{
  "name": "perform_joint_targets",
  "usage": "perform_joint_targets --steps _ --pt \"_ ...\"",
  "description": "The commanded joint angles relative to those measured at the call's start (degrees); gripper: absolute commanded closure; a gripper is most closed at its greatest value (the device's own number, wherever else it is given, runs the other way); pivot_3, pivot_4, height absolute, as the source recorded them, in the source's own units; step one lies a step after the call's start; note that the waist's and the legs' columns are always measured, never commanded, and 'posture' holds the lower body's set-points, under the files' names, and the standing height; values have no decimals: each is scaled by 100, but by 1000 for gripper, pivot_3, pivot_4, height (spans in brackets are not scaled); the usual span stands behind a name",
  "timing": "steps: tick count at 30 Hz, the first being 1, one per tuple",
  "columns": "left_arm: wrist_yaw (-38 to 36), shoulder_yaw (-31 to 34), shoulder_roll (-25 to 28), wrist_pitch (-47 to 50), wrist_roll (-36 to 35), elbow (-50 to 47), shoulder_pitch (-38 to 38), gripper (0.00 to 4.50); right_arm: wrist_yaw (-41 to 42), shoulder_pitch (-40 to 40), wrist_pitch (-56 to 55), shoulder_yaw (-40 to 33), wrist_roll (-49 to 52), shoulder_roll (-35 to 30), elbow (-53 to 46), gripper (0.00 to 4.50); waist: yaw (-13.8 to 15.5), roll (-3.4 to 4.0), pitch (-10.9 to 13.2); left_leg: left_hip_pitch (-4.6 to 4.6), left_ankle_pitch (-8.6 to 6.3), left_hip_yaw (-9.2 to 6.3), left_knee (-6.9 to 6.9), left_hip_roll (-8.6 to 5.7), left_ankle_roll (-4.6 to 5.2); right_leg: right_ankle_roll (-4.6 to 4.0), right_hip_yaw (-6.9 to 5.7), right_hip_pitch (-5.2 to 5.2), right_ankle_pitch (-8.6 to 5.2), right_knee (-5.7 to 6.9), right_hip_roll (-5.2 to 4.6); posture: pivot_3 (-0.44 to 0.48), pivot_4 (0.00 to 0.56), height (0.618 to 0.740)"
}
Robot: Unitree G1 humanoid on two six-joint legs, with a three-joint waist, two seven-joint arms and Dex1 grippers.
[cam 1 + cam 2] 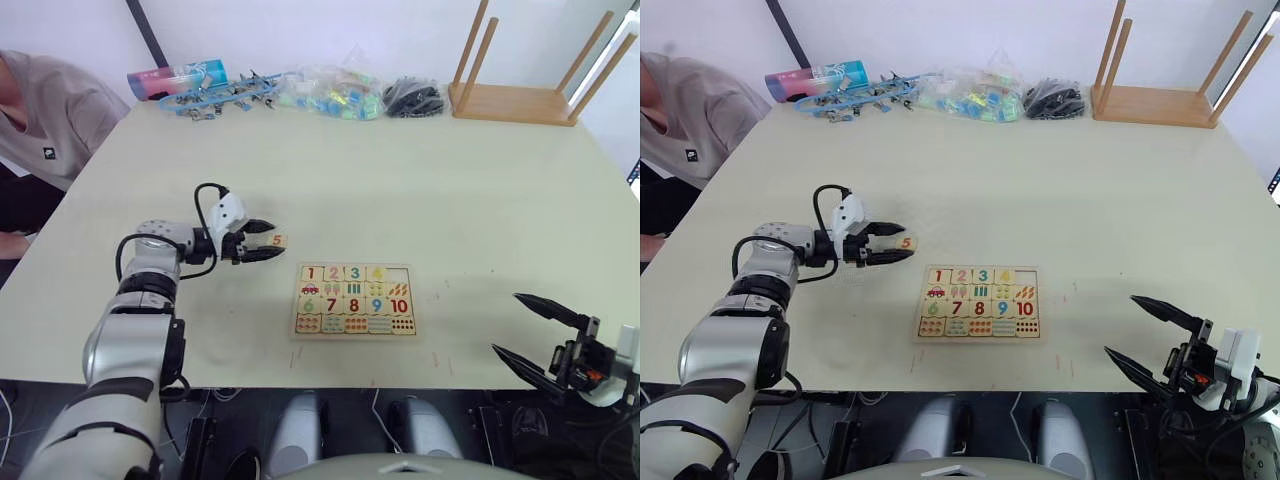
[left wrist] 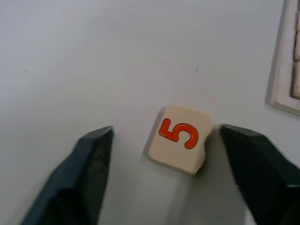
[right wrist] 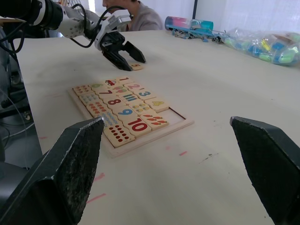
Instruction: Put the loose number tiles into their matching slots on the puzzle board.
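The left arm reaches forward over the table (image 1: 420,180), forearm roughly level, its gripper (image 1: 268,247) pointing toward the robot's right, at the board (image 1: 354,300). The fingers are spread apart with the 5 tile (image 1: 279,241) lying flat on the table between them. In the left wrist view the tile (image 2: 179,138) sits close against one finger (image 2: 260,164), possibly touching it, while the other finger (image 2: 82,178) stands clear, so nothing is clamped. The red 5 faces up.

The tile lies just beside the board, off its upper left corner as the robot sees it. The board lies flat near the table's front edge, in front of the robot. Its top row holds tiles 1, 2, 3 and 4; the last slot (image 1: 400,274) in that row, at the right end above the 10, is bare wood. The rows below are filled.

The right arm hangs low at the front right corner of the table, its gripper (image 1: 530,335) wide open and holding nothing, well apart from the board.

A person in a grey shirt (image 1: 50,120) sits at the far left. Along the far edge lie a bag of small coloured pieces (image 1: 330,92), a dark bundle (image 1: 413,98) and an upturned wooden stool (image 1: 530,70).
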Motion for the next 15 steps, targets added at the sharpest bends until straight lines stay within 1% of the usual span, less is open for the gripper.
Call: perform_joint_targets --steps 1,8,15 --pt "57 -123 8 -50 206 74 65 1811 -16 3 -73 -87 4 -61 -108 0 -6 1 -2 1 0 0 0 0 0 0 1 0 0 1 0 0 150 737" --pt "-87 -157 7 -93 222 60 125 1811 7 -69 -87 -114 -9 -86 -39 0 -6 2 -2 2 0 1 0 0 0 0 2 0 0 2 1 0 150 737" --pt "-342 -142 155 -96 188 30 221 1811 18 -45 -106 -97 -24 -56 -25 0 -17 2 -2 3 0 1 1 1 0 0 3 0 0 2 2 0 150 737"
